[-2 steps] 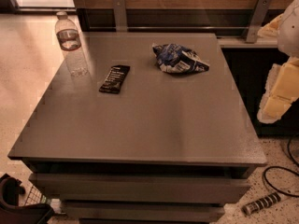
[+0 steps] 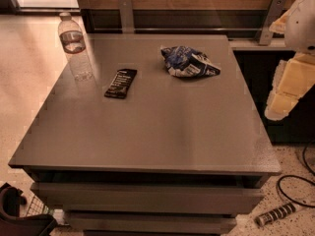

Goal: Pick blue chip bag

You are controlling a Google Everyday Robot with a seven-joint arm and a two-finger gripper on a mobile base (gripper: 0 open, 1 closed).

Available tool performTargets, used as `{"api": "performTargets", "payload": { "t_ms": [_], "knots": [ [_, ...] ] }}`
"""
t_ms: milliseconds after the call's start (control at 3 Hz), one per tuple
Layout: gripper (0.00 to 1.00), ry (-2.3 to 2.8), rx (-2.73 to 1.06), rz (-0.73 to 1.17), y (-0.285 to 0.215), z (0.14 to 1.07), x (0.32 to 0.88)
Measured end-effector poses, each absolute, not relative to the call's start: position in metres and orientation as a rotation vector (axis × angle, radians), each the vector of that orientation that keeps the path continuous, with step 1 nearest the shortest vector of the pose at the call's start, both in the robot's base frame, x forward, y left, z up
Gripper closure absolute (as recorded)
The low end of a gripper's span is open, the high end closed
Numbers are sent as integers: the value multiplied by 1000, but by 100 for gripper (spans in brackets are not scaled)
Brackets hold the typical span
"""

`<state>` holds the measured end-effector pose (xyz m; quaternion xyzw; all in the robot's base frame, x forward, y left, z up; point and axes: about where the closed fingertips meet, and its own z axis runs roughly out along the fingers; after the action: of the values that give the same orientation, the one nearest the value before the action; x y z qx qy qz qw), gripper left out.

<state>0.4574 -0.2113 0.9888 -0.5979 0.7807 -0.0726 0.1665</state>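
The blue chip bag [image 2: 189, 62] is a crumpled, puffy dark-blue foil bag with white patches. It lies on the grey table [image 2: 157, 127] at the far right of the middle. My gripper [image 2: 285, 90] shows as pale yellow and white parts at the right edge of the camera view. It hangs beside the table's right edge, to the right of the bag and nearer to me, well apart from it. It holds nothing that I can see.
A flat black bar wrapper [image 2: 121, 83] lies left of the bag. A clear water bottle [image 2: 75, 46] stands upright near the table's far left corner. A wooden wall with metal brackets [image 2: 126, 14] runs behind. A cable [image 2: 295, 186] lies on the floor at the right.
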Motion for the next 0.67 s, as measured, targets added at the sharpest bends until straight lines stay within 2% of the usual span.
{"api": "performTargets", "payload": {
  "t_ms": [333,667],
  "knots": [
    [0,2198,-1629,-362,-207,990,534],
    [0,2125,-1519,-344,-211,985,595]
  ]
}}
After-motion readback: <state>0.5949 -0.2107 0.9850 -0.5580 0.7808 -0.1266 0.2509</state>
